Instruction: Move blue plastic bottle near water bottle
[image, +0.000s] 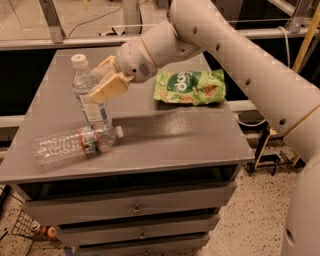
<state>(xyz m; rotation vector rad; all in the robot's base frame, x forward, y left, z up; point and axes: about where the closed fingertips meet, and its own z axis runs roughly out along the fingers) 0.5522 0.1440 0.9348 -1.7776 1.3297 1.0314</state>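
On the left half of the grey cabinet top (165, 135), camera view, we've got the action. The white arm (235, 55) sweeps in from the upper right, and its gripper (96, 82) is clamped on the blue plastic bottle (94, 110), tan fingers (111, 88) pressed against the upper body just under the shoulder. That bottle stands nearly upright, white cap (78, 61) leaning a touch to the left, label facing us low on the body. Whether its base rests on the surface or sits a hair above it, I cannot tell.

Right in front of it lies the water bottle (65, 146), flat on its side near the front left edge, its cap pointing right and its red-green label band just left of the neck. The neck end lies just in front of the standing bottle's base, touching or very nearly so.

Over on the right, well apart from both bottles, a green snack bag (191, 86) lies flat toward the back. Below the top, the drawers (135, 209) are shut.
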